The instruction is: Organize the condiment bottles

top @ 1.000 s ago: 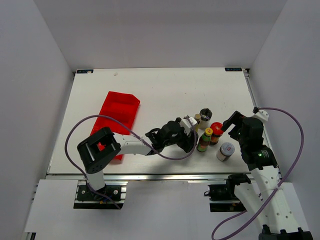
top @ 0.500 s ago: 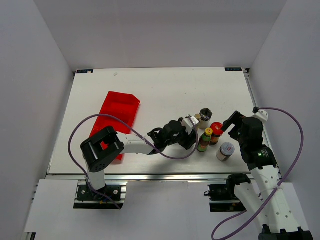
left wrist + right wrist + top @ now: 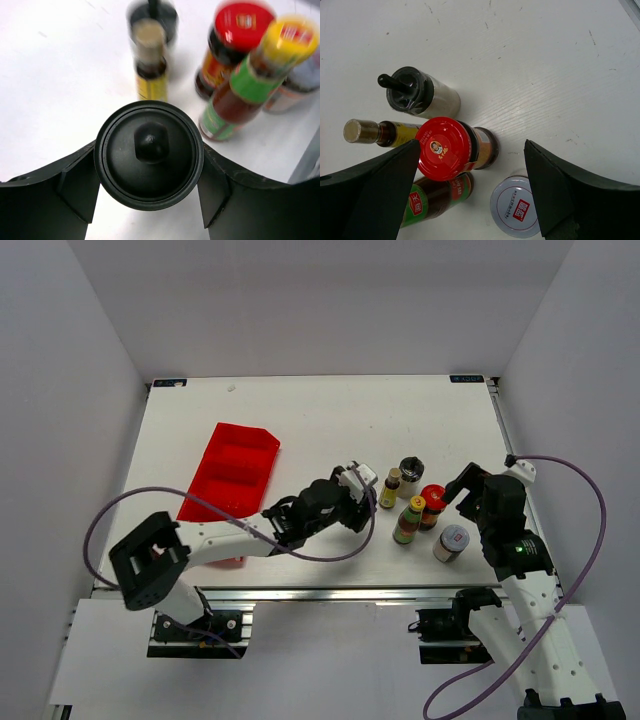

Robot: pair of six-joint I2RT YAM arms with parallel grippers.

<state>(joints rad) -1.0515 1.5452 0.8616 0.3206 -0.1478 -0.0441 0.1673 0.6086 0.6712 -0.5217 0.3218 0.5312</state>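
Standing by the surface (image 3: pixel 320 410), I see the left gripper (image 3: pixel 356 481) clenched on a black-capped bottle (image 3: pixel 149 150). It holds the bottle tipped well over, long axis along the gripper and cap facing back toward the left wrist camera, just left of the brown-capped bottle (image 3: pixel 390 487). The red tray (image 3: pixel 240 465) lies well off to the left on this arm's own side, so I judge the carry goes that way and belongs to the left arm. The right gripper (image 3: pixel 463 487) hangs spread open by the red-capped bottle (image 3: pixel 443 148), grasping nothing.

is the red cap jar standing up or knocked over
Upright: the red-capped jar stands on its base on the table, cap facing up toward the right wrist camera.
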